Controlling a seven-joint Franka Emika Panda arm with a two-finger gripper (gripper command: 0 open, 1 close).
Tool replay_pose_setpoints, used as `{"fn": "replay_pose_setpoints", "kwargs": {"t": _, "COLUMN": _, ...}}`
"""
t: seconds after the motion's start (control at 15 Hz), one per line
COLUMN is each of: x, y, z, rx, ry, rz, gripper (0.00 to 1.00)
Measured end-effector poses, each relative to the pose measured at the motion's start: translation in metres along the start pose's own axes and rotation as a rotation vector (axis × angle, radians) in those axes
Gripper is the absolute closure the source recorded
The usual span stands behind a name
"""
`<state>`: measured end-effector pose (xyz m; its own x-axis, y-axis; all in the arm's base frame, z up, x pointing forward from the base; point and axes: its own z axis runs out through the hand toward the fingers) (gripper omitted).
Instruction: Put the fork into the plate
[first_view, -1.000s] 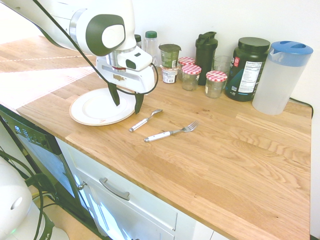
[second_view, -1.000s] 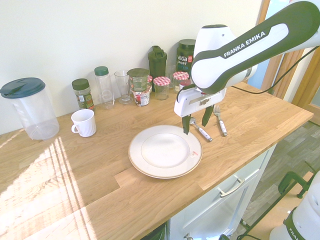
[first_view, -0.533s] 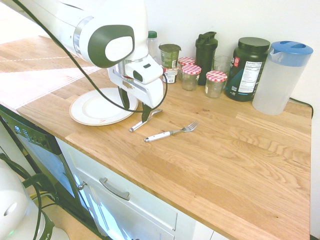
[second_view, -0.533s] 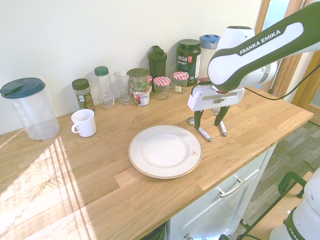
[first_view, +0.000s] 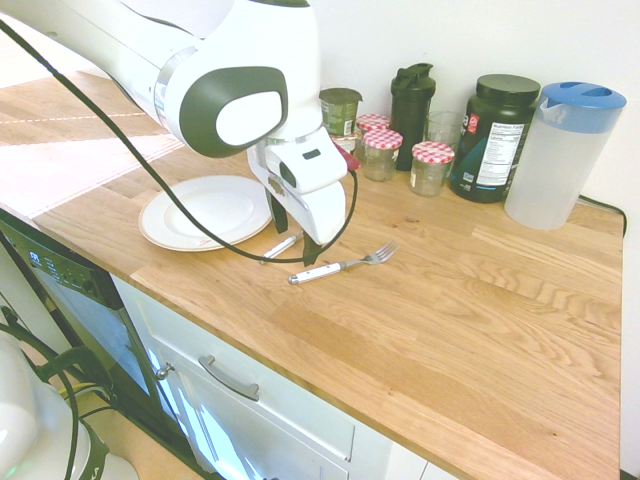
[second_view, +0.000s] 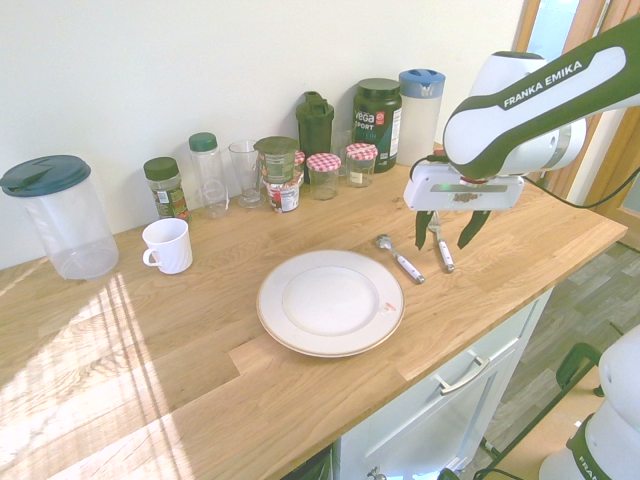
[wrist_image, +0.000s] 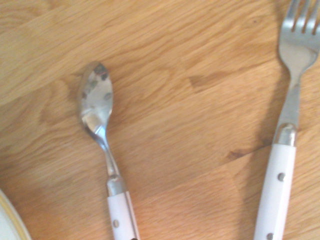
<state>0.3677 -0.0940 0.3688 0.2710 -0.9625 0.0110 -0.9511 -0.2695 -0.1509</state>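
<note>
where it hung over plate (second_view: 330, 302) before, gripper (second_view: 446, 230) now gapes empty above fork (second_view: 441, 247).

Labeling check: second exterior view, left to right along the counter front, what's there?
Lidded pitcher → white mug → plate → spoon → fork, with the open end effector above the fork.

fork (first_view: 340, 266): white-handled, flat on counter; plate (first_view: 182, 228): white, round, nearby
</note>
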Motion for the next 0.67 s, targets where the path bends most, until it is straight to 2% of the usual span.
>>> {"fn": "replay_pose_setpoints", "kwargs": {"t": 0.53, "x": 0.018, "y": 0.008, "z": 0.022, "rx": -0.023, "ry": -0.02, "rz": 0.054, "gripper": 0.0}}
{"fn": "replay_pose_setpoints", "kwargs": {"t": 0.6, "x": 0.02, "y": 0.007, "z": 0.022, "rx": -0.023, "ry": -0.02, "rz": 0.056, "gripper": 1.0}}
{"fn": "replay_pose_setpoints", "kwargs": {"t": 0.67, "x": 0.022, "y": 0.006, "z": 0.022, "rx": -0.024, "ry": -0.022, "rz": 0.059, "gripper": 1.0}}
